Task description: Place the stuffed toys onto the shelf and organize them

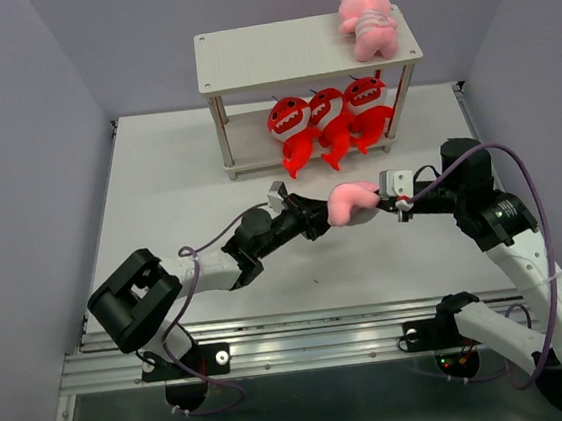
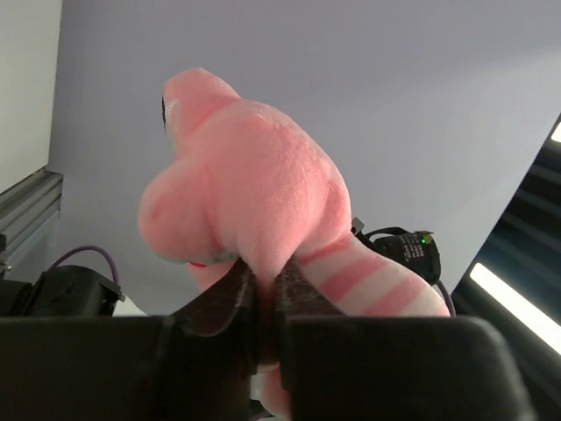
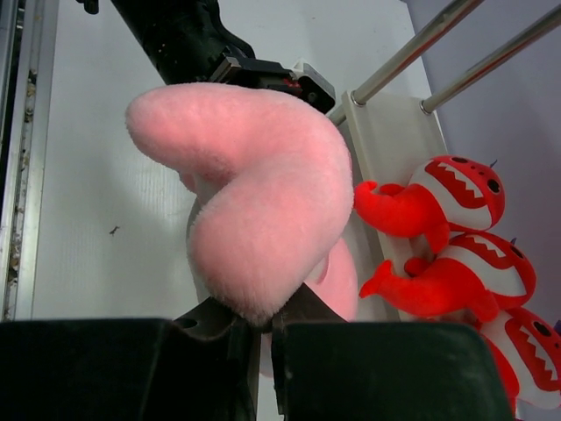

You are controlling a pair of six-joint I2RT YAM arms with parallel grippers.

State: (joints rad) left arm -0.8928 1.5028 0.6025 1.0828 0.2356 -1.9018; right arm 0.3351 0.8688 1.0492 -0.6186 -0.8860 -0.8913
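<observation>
Pink striped plush [image 1: 351, 203] hangs in mid-air over the table [image 1: 177, 181], in front of the shelf [image 1: 220, 126] and below its top board [image 1: 275, 55]. Both grippers have it. The left gripper [image 1: 324, 216] is clamped on one end; in the left wrist view the fingers [image 2: 302, 294] pinch into the striped body [image 2: 254, 202]. The right gripper [image 1: 384, 198] is clamped on the other end, its jaws closed on a fold of fur [image 3: 254, 202] in its own view.

The toy's long axis runs roughly left-right between the two grippers, about parallel to the shelf front. The shelf lies beyond it, away from the arm bases.

Three red monsters [image 1: 326, 115] sit in a row on the lower board [image 1: 248, 138], taking up its right part. The second pink plush [image 1: 369, 20] lies at the right end of the top board, with bare board to its left.

It looks like a handover: one gripper has to let go before the other can carry. The right arm is nearer the pink one up top, so the spot just beside it seems the natural target. The lift must clear the top board's front edge.
</observation>
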